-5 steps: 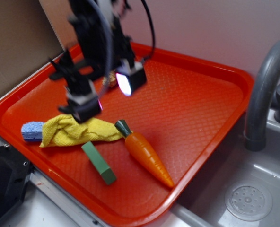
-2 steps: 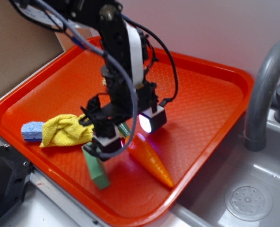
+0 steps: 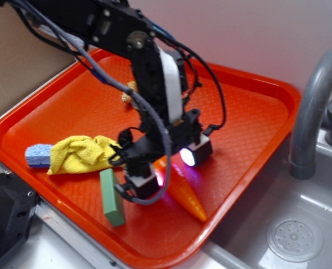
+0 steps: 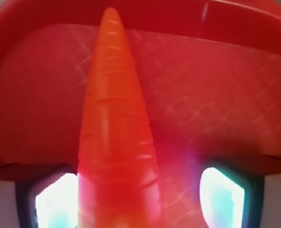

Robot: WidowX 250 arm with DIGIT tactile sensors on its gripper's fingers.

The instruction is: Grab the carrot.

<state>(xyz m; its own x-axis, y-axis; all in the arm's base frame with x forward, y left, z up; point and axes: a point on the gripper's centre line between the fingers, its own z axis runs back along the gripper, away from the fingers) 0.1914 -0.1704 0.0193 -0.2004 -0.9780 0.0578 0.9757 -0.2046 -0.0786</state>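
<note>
- Sponge (image 3: 38, 155): blue, by the tray's (image 3: 250, 89) left edge, touching the cloth.
- Cloth (image 3: 79, 154): yellow, crumpled, between sponge and gripper.
- Block (image 3: 111, 197): green, near the front edge, just left of the gripper; not the target.
- Gripper (image 3: 170, 166): lowered over the carrot's thick end; fingers spread, one pad either side, nothing clamped yet. Contact cannot be told.
- Carrot (image 4: 114, 123): lying flat toward the tray's front-right edge, tip pointing at the rim.
- Handling, judged: light, rigid, glossy plastic; tapered, so likely to squirt out toward the tip. Best held across the thick ridged part.
- Faucet (image 3: 314, 106): beyond the right edge, well apart.
</note>
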